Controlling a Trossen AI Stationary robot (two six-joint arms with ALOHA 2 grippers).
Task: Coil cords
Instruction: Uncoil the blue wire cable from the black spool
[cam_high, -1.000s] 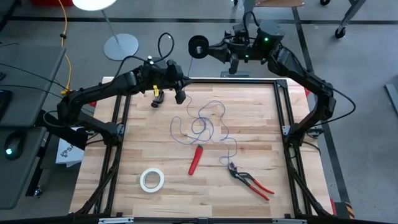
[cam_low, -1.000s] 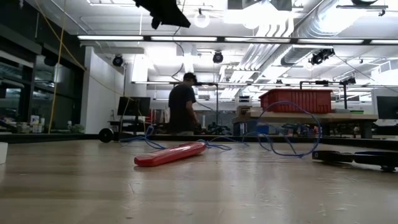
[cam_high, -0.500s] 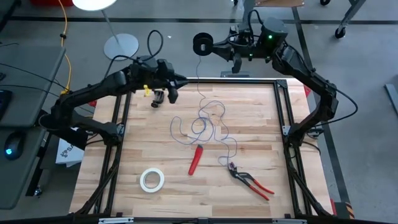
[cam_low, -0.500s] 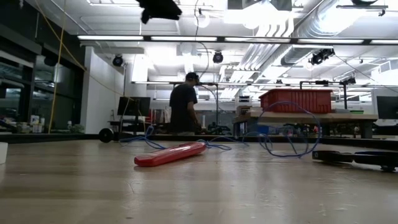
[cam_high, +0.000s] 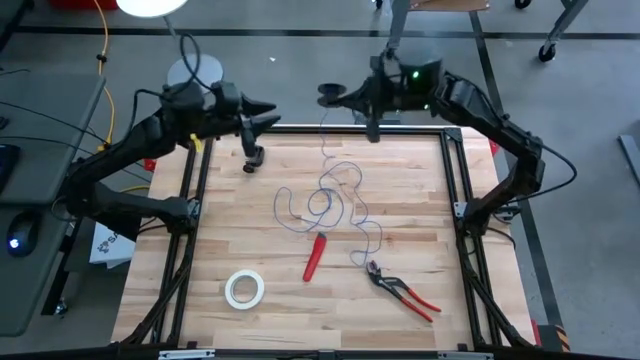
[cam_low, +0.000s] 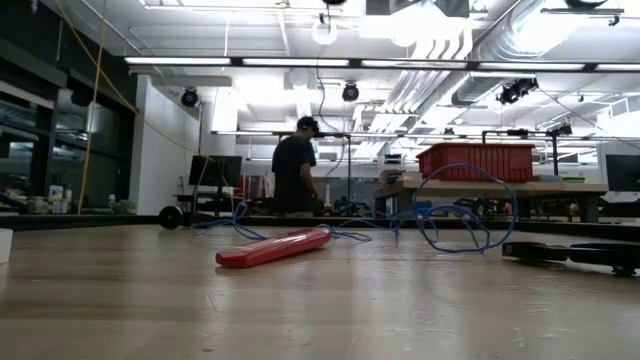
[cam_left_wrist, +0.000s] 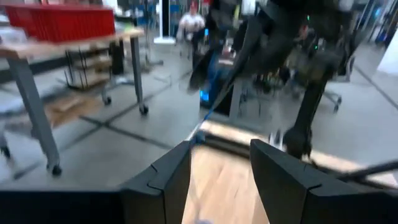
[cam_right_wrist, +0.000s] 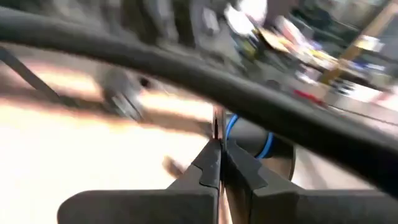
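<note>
1. Left end effector (cam_high: 268, 113) sits up over the far-left corner of the counter (cam_high: 250, 240), above the surface. Its two fingers (cam_left_wrist: 168, 180) stand apart w/ nothing between them – released.
2. Right end effector (cam_high: 350, 97) is past the counter's far edge, near the middle. Fingers pressed together in the right wrist view (cam_right_wrist: 219, 168); looks clenched on the black spool (cam_high: 328, 92), which shows edge-on at its tip. Spool w/ a blue band sits right behind the fingertips (cam_right_wrist: 261, 146).
3. Blue-violet wire (cam_high: 335, 195) lies in loose, floppy loops on the counter's middle, far half. One strand rises from the loops up toward the spool.
4. Low view: wire (cam_low: 455, 215) arcs up off the counter in a tall loop, right of centre.
5. Red tool (cam_high: 315, 256) lies just near-side of the loops; seen flat on the counter in low view (cam_low: 275, 247).
6. Red-handled pliers (cam_high: 400, 290) lie near-right, jaws at the wire's end.
7. White tape roll (cam_high: 244, 289) near-left, well apart from the wire.
8. Person (cam_low: 293, 172) stands in the room beyond.
</note>
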